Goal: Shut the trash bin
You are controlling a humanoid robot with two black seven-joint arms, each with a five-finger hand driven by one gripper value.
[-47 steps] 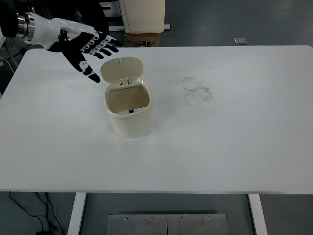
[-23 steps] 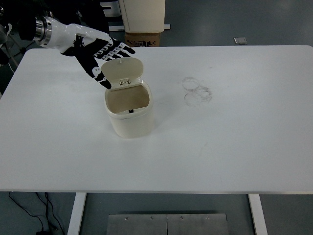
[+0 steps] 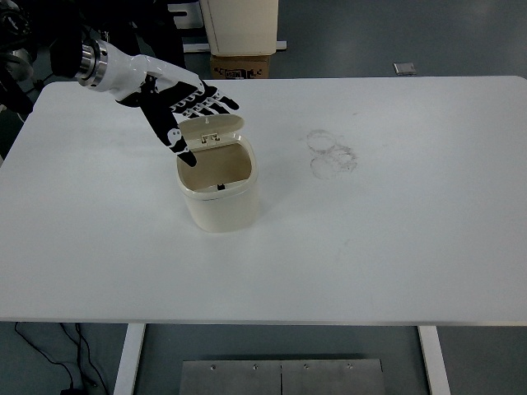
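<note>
The near part of the white table (image 3: 272, 271) is bare right up to its edge. Further in, left of centre, stands the cream trash bin (image 3: 219, 185), upright, its mouth open to the camera so the inside wall and floor show. A small dark latch notch sits on the near rim.

At the bin's far rim the hinged lid (image 3: 212, 129) is still nearly upright, only starting to tip forward, its underside with the two small hinge tabs facing the camera. Just behind and above it is the left hand (image 3: 177, 111), reaching in from the far left with fingers spread and extended, holding nothing; the fingertips lie along the lid's back, and the thumb hangs down at the lid's left edge beside the rim. Contact looks likely but cannot be confirmed from this angle.

To the right of the bin, well apart, faint ring marks (image 3: 332, 154) stain the tabletop. The right arm is not in view.

The step in hand appears to be the closing push itself. The next move probably calls for carrying the palm forward and downward over the lid until it seats on the near rim and the latch catches, without shoving the light bin toward the near edge
</note>
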